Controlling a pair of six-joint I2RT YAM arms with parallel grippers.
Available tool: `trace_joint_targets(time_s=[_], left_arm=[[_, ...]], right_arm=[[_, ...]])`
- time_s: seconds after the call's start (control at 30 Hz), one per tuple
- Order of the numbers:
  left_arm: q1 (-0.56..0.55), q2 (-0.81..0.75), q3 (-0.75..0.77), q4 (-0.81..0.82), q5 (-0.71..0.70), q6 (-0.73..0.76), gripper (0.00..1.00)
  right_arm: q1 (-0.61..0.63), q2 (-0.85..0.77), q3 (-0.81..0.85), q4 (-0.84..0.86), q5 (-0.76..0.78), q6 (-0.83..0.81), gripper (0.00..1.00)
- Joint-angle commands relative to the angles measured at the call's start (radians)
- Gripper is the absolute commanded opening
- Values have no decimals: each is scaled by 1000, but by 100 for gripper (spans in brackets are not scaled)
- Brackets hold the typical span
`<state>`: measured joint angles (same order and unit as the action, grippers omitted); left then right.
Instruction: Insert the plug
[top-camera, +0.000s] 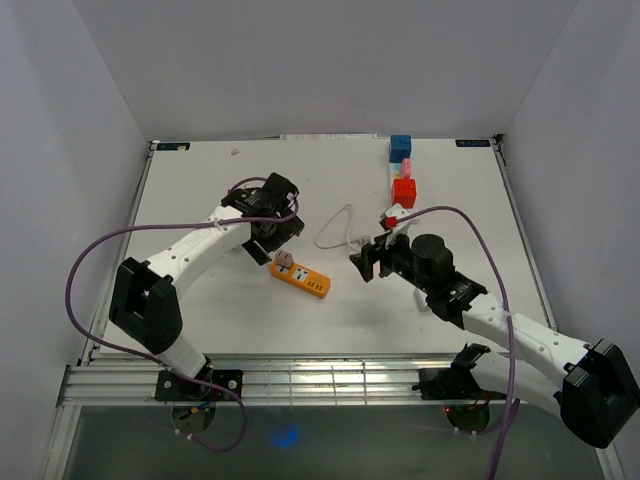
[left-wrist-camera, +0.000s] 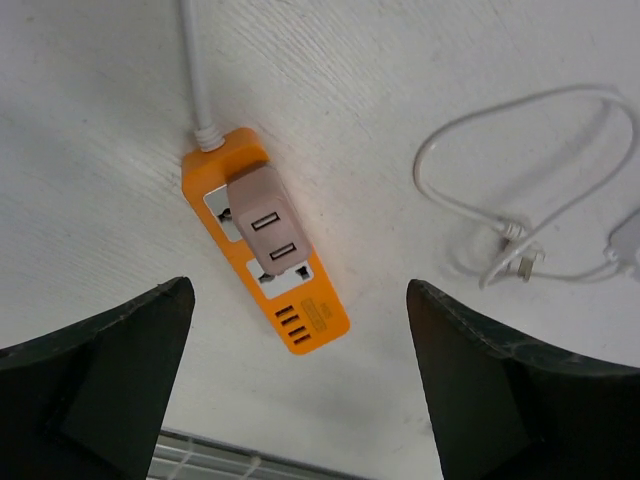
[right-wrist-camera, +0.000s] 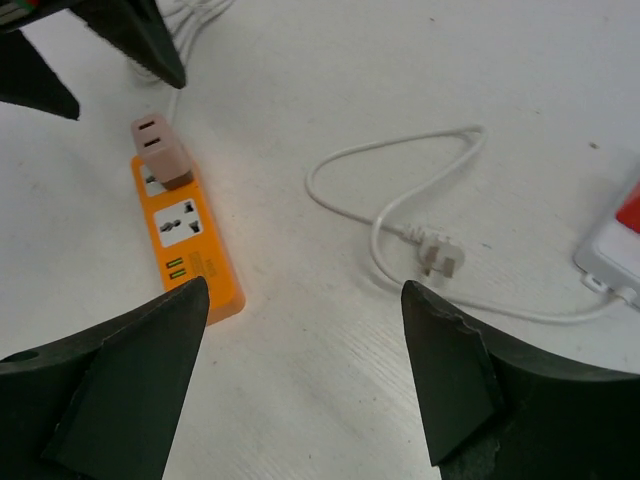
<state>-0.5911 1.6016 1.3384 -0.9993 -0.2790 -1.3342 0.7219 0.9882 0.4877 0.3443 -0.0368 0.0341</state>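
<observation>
An orange power strip (top-camera: 303, 279) lies mid-table. A beige adapter plug (top-camera: 284, 262) sits in its far end socket, leaning a little. It shows in the left wrist view (left-wrist-camera: 267, 225) on the strip (left-wrist-camera: 310, 318), and in the right wrist view (right-wrist-camera: 159, 151) on the strip (right-wrist-camera: 196, 262). My left gripper (top-camera: 268, 243) is open and empty just above and behind the adapter (left-wrist-camera: 300, 400). My right gripper (top-camera: 366, 263) is open and empty to the right of the strip (right-wrist-camera: 305, 380). A loose white plug (right-wrist-camera: 441, 259) on a white cable (top-camera: 340, 228) lies between them.
Red (top-camera: 405, 191), pink (top-camera: 405, 167) and blue (top-camera: 401, 147) blocks stand at the back right. A white unit with a red top (right-wrist-camera: 612, 250) lies at the cable's right end. The strip's own white cord (left-wrist-camera: 196, 80) runs away from it.
</observation>
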Motion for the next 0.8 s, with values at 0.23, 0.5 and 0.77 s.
trace_joint_targets(time_s=[0.23,0.5,0.77], left_arm=[[4,-138,-95,188,173,544,98],[2,-301,-206,338,443,687,98],[2,-347,-266,432,701,773,98]], right_arm=[[-21,-124,143,-600,468,340,89],[-58,-103,184,-859,558,513,89],[-145,-149,98,-944,492,578,91]])
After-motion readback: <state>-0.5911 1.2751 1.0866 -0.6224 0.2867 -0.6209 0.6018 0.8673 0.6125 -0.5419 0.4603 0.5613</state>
